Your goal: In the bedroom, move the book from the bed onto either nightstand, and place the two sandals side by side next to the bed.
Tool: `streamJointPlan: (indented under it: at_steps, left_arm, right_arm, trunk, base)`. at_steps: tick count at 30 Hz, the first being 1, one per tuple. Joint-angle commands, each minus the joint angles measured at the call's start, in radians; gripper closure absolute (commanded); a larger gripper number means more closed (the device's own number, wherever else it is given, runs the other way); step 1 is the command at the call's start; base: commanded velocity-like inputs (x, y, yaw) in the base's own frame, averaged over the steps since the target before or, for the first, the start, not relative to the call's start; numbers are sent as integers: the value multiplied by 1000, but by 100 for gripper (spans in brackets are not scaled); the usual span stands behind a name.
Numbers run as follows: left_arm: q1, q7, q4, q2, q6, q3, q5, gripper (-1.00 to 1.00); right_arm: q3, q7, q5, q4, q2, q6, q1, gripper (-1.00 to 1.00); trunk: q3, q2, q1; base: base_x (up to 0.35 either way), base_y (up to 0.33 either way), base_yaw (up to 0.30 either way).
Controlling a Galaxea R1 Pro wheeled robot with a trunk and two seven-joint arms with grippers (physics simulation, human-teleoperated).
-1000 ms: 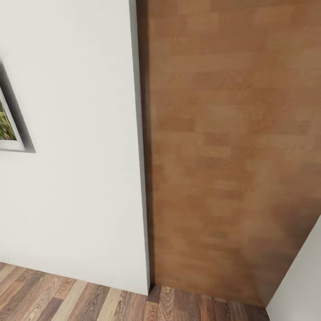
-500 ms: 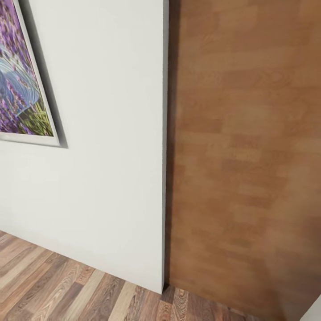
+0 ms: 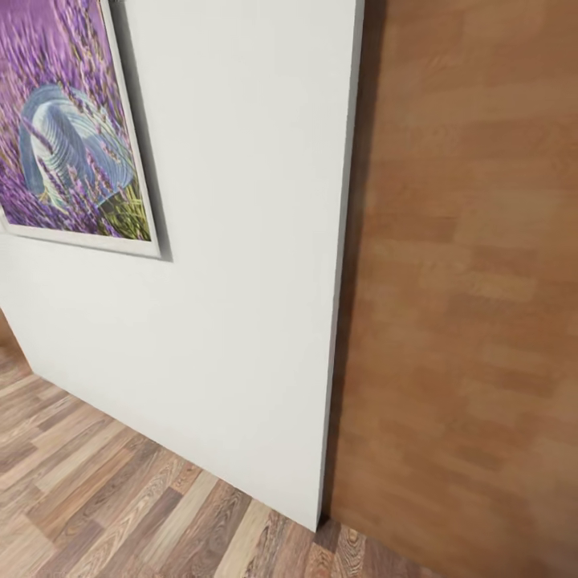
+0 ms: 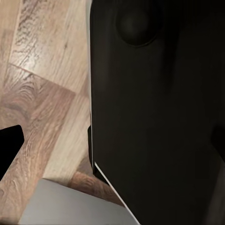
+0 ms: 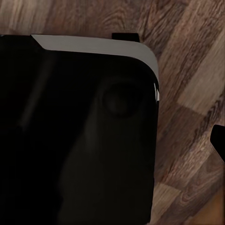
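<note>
The book, the bed, the nightstand and the sandals are out of view. In the left wrist view, my left gripper (image 4: 112,143) hangs over the wooden floor beside my black base (image 4: 154,117). Its dark fingertips (image 4: 9,146) stand far apart at the picture's two sides, open with nothing held. In the right wrist view, my right gripper (image 5: 112,140) is above my black base (image 5: 75,136). One fingertip (image 5: 218,138) shows at the far edge, and the gripper looks open and empty.
A white wall (image 3: 241,265) stands close ahead, bearing a framed purple lavender picture (image 3: 68,128). Its corner edge (image 3: 341,281) meets a brown wooden panel (image 3: 474,289) on the right. Wood plank floor (image 3: 96,490) runs along the wall's foot.
The head camera has swung left: the wall's corner edge has slid right in the picture, and the lavender picture has come far into view from the left.
</note>
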Motion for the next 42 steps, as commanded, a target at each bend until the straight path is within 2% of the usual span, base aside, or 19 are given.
streamJointPlan:
  at_steps: [1,4,8,13,18,20,21,22,23,24,27,30,33,34,37,38,39,40,42]
  left_arm:
    - [0,0,0,0,-8,1,1,-100]
    - [-1,-4,-2,0,-20,1,1,-100]
    - [-13,-10,-41,1,-36,29,21,-100]
    - [-22,-11,-121,2,-30,79,73,-100]
    - [-24,-12,-223,5,-4,129,150,-100]
    - [-23,-13,-344,8,49,163,212,-100]
    - [-21,-13,-385,9,73,172,228,-100]
    - [-21,-13,-385,9,73,172,228,-100]
    - [-16,-13,-481,10,127,195,261,-100]
    - [-16,-13,-481,10,127,195,261,-100]
    - [-1,-10,-639,9,214,237,309,-100]
    - [19,14,-804,-1,299,275,339,-100]
    - [47,93,-986,-35,365,297,357,-100]
    - [70,170,-1120,-71,397,306,365,-100]
    - [103,277,-1300,-114,430,312,390,-100]
    - [119,325,-1380,-130,446,314,432,-100]
    - [124,343,-1409,-135,454,313,462,-100]
    - [131,369,-1451,-142,464,312,528,-100]
    - [136,387,-1479,-146,468,311,585,-100]
  right_arm:
    - [0,-1,0,-2,0,1,-1,-100]
    - [0,0,1,-8,0,2,-3,-100]
    - [0,-1,1,-43,7,4,-25,-100]
    - [0,-4,1,-87,13,6,-67,-100]
    - [3,-4,5,-120,16,9,-124,-100]
    - [13,-4,25,-137,23,42,-183,-100]
    - [20,-4,37,-140,27,60,-200,-100]
    - [20,-4,37,-140,27,60,-200,-100]
    - [38,-3,71,-143,41,105,-237,-100]
    - [38,-3,71,-143,41,105,-237,-100]
    - [64,-3,130,-147,68,185,-288,-100]
    - [80,-3,178,-163,103,250,-329,-100]
    - [89,-3,209,-210,133,294,-364,-100]
    - [93,-2,221,-259,146,331,-386,-100]
    - [100,2,231,-354,163,424,-416,-100]
    - [111,8,235,-429,175,500,-429,-100]
    - [122,15,236,-469,175,537,-434,-100]
    - [151,42,237,-552,175,600,-441,-100]
    - [189,83,237,-629,175,645,-446,-100]
  trunk:
    - [-1,0,0]
    - [-1,0,0]
    - [-1,0,0]
    - [-1,0,0]
    - [-1,0,0]
    - [-1,0,0]
    - [-1,0,0]
    - [-1,0,0]
    - [-1,0,0]
    - [-1,0,0]
    - [-1,0,0]
    - [-1,0,0]
    - [-1,0,0]
    - [-1,0,0]
    - [-1,0,0]
    - [-1,0,0]
    - [-1,0,0]
    - [-1,0,0]
    - [-1,0,0]
  base:
    - [0,0,286]
    - [0,0,286]
    - [0,0,287]
    - [0,0,288]
    - [0,0,288]
    - [0,0,288]
    - [0,0,288]
    - [0,0,288]
    - [0,0,288]
    - [0,0,288]
    - [0,0,289]
    - [0,0,291]
    - [0,0,292]
    - [0,0,292]
    - [0,0,292]
    - [0,0,293]
    - [0,0,293]
    - [0,0,293]
    - [0,0,293]
